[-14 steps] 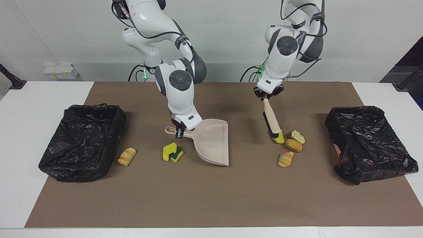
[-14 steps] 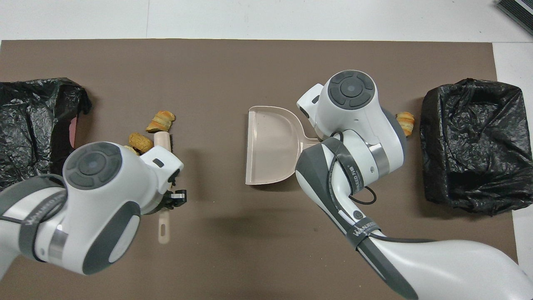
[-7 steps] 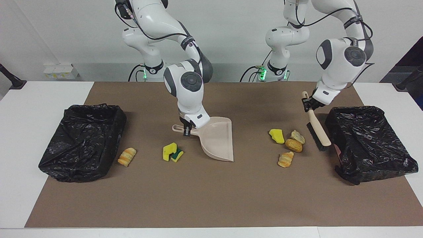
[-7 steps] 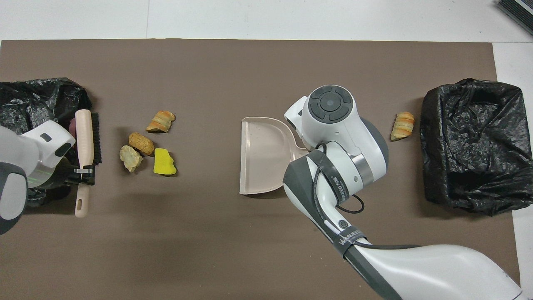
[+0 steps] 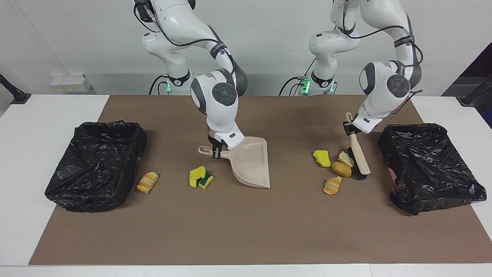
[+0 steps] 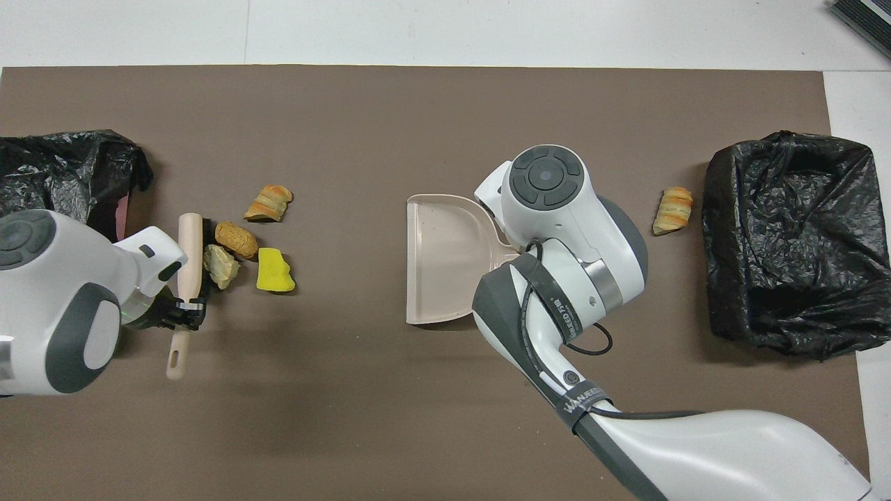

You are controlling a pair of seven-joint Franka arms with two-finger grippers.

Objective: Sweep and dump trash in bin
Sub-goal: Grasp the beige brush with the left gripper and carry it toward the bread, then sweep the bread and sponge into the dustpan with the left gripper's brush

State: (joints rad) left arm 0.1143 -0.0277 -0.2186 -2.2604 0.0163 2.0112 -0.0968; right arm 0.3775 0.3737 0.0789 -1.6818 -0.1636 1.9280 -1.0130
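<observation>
My left gripper (image 5: 349,129) (image 6: 184,309) is shut on the handle of the beige brush (image 5: 357,148) (image 6: 188,250). Its bristles rest on the mat against a pale bread piece (image 5: 345,157) (image 6: 220,264) and a brown roll (image 5: 341,169) (image 6: 236,239). A yellow sponge chunk (image 5: 322,158) (image 6: 273,271) and a croissant (image 5: 332,185) (image 6: 269,202) lie beside them. My right gripper (image 5: 216,148) is shut on the handle of the beige dustpan (image 5: 250,165) (image 6: 445,264), whose mouth faces this cluster. Yellow-and-green sponges (image 5: 200,177) lie by the dustpan, hidden in the overhead view.
A second croissant (image 5: 147,182) (image 6: 672,209) lies beside the black-lined bin (image 5: 107,125) (image 6: 786,236) at the right arm's end. Another black-lined bin (image 5: 415,127) (image 6: 56,174) stands at the left arm's end, close to the brush. A brown mat covers the table.
The left arm carried the brush over the trash cluster to the bin's side, then brought it back against the bread pieces. The dustpan shifted slightly toward the cluster.
</observation>
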